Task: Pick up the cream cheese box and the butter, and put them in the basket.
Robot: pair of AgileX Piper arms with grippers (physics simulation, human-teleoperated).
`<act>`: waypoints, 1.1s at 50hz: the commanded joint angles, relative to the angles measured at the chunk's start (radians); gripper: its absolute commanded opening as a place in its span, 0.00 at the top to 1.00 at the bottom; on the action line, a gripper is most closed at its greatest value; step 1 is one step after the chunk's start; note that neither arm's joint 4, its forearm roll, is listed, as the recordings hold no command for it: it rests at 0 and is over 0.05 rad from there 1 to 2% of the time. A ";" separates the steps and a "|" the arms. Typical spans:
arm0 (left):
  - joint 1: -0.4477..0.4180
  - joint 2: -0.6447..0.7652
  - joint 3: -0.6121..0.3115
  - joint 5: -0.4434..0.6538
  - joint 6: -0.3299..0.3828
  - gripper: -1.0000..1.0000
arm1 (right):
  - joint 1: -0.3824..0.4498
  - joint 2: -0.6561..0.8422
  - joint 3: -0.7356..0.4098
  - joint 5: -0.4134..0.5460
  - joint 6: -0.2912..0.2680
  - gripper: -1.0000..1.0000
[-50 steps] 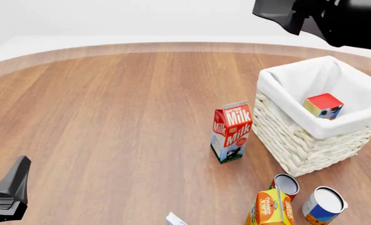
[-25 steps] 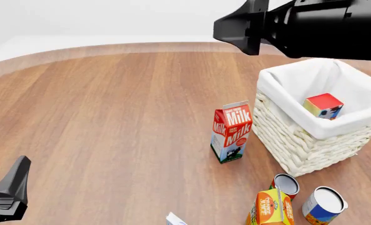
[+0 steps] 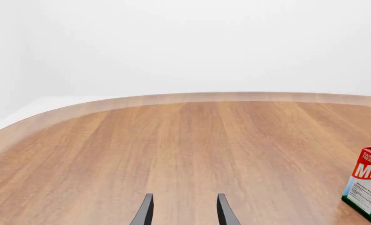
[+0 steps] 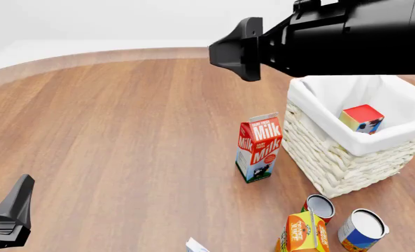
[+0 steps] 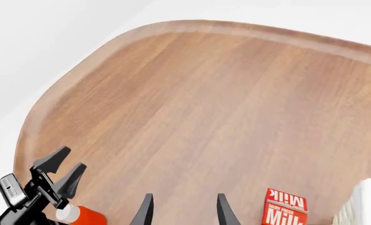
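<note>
The butter lies inside the basket at the right, leaning on its white liner. Only a pale corner of the cream cheese box pokes up at the front edge of the front view. High over the table, my right gripper points left, beyond the basket's left rim. Its fingers stand apart with nothing between them. My left gripper hovers at the near left, far from both items. In the left wrist view its gripper is open and holds nothing.
A red and white milk carton stands upright just left of the basket. In front of the basket are an orange juice carton and two cans. Bare wood spreads over the left and far parts of the table.
My right arm has swung left, from above the basket's far left corner to over the table beyond the milk carton. The butter, the left arm and all else stayed put.
</note>
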State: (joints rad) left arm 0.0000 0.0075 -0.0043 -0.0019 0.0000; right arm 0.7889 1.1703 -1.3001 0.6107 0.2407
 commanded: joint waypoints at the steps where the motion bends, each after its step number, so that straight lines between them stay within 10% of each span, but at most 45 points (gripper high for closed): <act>1: 0.000 0.000 0.000 0.000 0.000 0.00 | 0.030 0.032 0.000 0.005 -0.008 0.00; 55: 0.000 0.000 0.000 0.000 0.000 0.00 | 0.108 0.167 0.083 -0.023 0.052 0.00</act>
State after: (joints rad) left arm 0.0000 0.0075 -0.0043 -0.0019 0.0000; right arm 0.8818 1.3150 -1.2033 0.5672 0.2977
